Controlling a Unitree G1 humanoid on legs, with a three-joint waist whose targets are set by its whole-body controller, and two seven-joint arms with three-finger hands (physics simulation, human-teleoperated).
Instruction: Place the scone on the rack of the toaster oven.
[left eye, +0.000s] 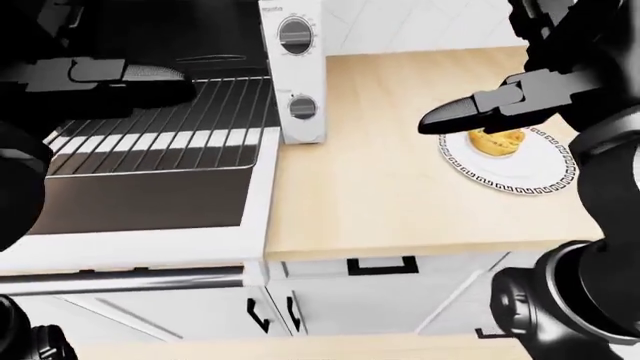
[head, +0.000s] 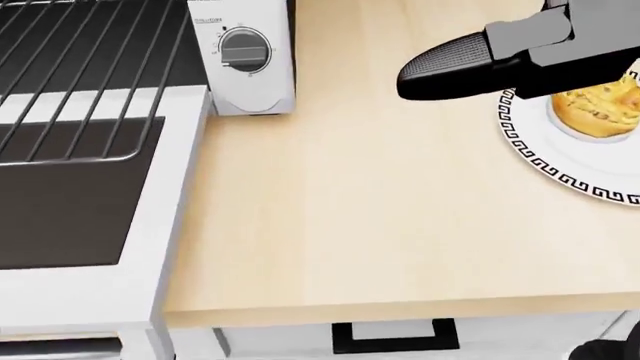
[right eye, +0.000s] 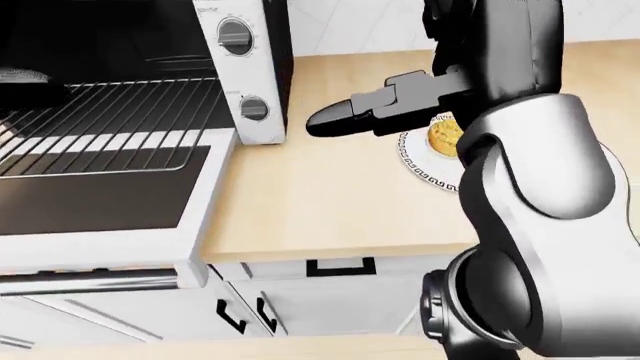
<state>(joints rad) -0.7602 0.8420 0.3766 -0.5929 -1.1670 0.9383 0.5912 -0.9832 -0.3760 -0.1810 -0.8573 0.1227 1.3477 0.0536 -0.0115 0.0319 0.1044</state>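
Since the door hangs open and the rack is slid out, here is how the scene stands:
Scone (left eye: 497, 142): sits on the patterned plate (left eye: 545, 176), at about 3 o'clock of the toaster oven (left eye: 300, 71) in the left-eye view, not yet lifted.
Right hand (left eye: 470, 112): hovers with its fingertips over the counter on the oven side of the plate, fingers extended and not closed on anything; they do not touch the scone. It looks poised for the pick.
Left hand (left eye: 110, 79): rests above the rack (left eye: 160, 131), at 9 o'clock in the left-eye view; its finger state I cannot tell.
Rack: pulled out over the lowered door (left eye: 140, 206), bare, giving an easy landing spot.
Surface (head: 350, 217): pale wood, open between plate and oven, so the carry path looks free.
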